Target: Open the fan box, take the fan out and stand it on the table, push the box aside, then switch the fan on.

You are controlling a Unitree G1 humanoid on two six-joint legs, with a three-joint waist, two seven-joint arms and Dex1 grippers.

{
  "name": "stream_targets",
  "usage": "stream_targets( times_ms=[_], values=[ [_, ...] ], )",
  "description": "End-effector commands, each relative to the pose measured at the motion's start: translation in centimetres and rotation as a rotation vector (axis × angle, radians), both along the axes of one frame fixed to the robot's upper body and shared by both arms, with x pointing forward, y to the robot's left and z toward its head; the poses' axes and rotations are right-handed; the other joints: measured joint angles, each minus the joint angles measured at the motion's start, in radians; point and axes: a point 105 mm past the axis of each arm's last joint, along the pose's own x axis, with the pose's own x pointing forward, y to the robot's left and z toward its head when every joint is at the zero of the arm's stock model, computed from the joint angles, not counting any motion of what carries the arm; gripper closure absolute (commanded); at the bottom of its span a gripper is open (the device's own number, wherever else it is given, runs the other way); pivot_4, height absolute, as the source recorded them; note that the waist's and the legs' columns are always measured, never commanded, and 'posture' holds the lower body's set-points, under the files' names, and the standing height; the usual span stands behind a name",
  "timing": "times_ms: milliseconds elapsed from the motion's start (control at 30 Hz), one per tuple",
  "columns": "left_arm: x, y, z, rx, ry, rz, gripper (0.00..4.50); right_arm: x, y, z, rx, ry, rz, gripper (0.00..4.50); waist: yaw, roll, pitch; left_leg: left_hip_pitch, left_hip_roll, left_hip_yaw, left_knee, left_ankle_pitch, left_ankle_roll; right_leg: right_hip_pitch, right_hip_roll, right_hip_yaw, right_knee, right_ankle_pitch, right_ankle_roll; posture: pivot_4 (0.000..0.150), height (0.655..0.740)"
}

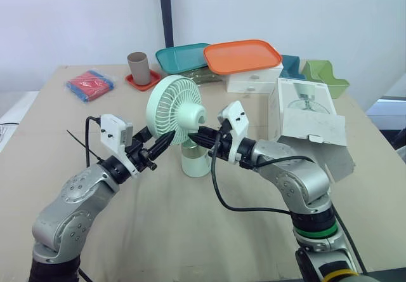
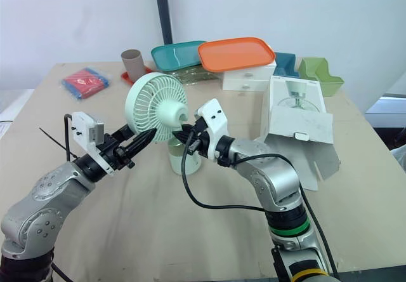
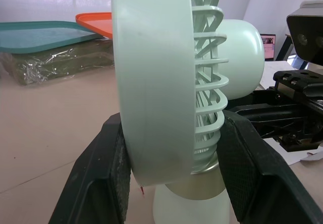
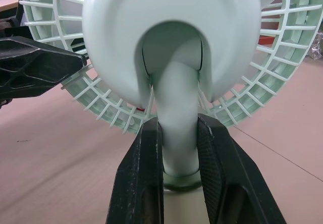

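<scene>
Fan [image 1: 174, 110] stands upright on the table [image 1: 190, 231], seemingly steadied before release: right gripper [image 1: 196, 136] clenches its neck, left gripper [image 1: 166, 139] grasps the cage's lower rim.

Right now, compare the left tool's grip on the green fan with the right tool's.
The left tool grips the pale green plastic fan across its round cage; the right tool pinches its slim neck. Left fingers stand wide apart, right ones close together. Both hold the fan.
</scene>
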Motion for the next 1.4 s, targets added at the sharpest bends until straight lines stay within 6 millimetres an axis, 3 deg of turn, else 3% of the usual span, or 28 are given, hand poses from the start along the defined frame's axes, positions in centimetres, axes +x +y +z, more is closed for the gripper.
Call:
stream_targets(
  times_ms=[33, 400, 433, 533, 600, 800, 1033, 1167, 1300, 1400],
  values=[
    [-0.5, -0.2, 1.0, -0.008, -0.047, -0.01, 2.57, -0.6, 0.4, 1.1, 0.031, -0.029, 0.03, 4.15, 0.0, 0.0, 0.0, 0.0, 0.0, 0.0, 0.0, 0.0, 0.0, 0.0, 0.0, 0.0, 0.0, 0.0, 0.0, 0.15, 0.74],
    [-0.7, 0.0, 0.6, -0.017, -0.021, -0.021, 2.57, -0.6, 0.5, 1.0, 0.024, -0.025, 0.041, 4.15, 0.0, 0.0, 0.0, 0.0, 0.0, 0.0, 0.0, 0.0, 0.0, 0.0, 0.0, 0.0, 0.0, 0.0, 0.0, 0.15, 0.74],
    [-0.8, 0.0, 0.5, -0.017, -0.016, -0.028, 1.57, -0.6, 0.4, 1.0, 0.024, -0.026, 0.041, 4.15, 0.0, 0.0, 0.0, 0.0, 0.0, 0.0, 0.0, 0.0, 0.0, 0.0, 0.0, 0.0, 0.0, 0.0, 0.0, 0.15, 0.74],
    [-1.0, 0.0, 0.5, -0.002, -0.016, -0.048, 0.44, -0.6, 0.4, 1.0, 0.026, -0.027, 0.046, 4.15, -0.001, 0.0, 0.0, 0.0, 0.0, 0.0, 0.0, 0.0, 0.0, 0.0, 0.0, 0.0, 0.0, 0.0, 0.0, 0.15, 0.74],
    [-1.1, 0.2, 0.6, 0.016, -0.02, -0.057, 0.09, -0.7, 0.4, 1.1, 0.027, -0.029, 0.051, 4.15, -0.001, 0.0, 0.0, 0.0, 0.0, 0.0, 0.0, 0.0, 0.0, 0.0, 0.0, 0.0, 0.0, 0.0, 0.0, 0.15, 0.74],
    [-1.9, 1.9, 0.6, 0.105, -0.013, -0.102, 0.09, -0.8, -0.1, 1.3, 0.045, -0.04, 0.096, 4.15, -0.002, 0.0, 0.0, 0.0, 0.0, 0.0, -0.001, -0.001, 0.002, -0.001, 0.0, 0.0, 0.0, 0.0, 0.0, 0.15, 0.74],
    [-4.0, 5.4, -2.2, 0.303, 0.079, -0.19, 0.09, -1.2, -1.1, 1.7, 0.096, -0.057, 0.216, 4.15, -0.011, 0.001, 0.001, 0.0, 0.001, 0.001, -0.002, -0.003, 0.005, -0.001, 0.0, 0.0, -0.001, 0.0, 0.0, 0.15, 0.74],
    [-4.8, 6.4, -3.6, 0.364, 0.136, -0.231, 0.09, -1.8, -1.5, 1.7, 0.109, -0.075, 0.296, 4.15, -0.011, 0.002, 0.001, 0.0, 0.001, 0.001, -0.002, -0.003, 0.006, -0.001, 0.0, 0.0, -0.001, -0.001, 0.0, 0.15, 0.74],
    [-4.2, 7.2, -4.4, 0.393, 0.14, -0.194, 0.09, -3.2, -1.6, 1.5, 0.125, -0.131, 0.422, 4.15, -0.011, 0.002, 0.002, 0.0, 0.001, 0.001, -0.002, -0.003, 0.006, -0.001, 0.0, 0.0, -0.001, -0.001, 0.0, 0.15, 0.74],
    [-3.8, 6.7, -5.0, 0.394, 0.131, -0.191, 0.09, -4.4, -1.7, 0.8, 0.112, -0.143, 0.514, 4.15, -0.011, 0.002, 0.002, 0.0, 0.001, 0.001, -0.002, -0.003, 0.006, 0.0, 0.0, -0.001, -0.002, -0.001, 0.0, 0.15, 0.74]
  ],
)
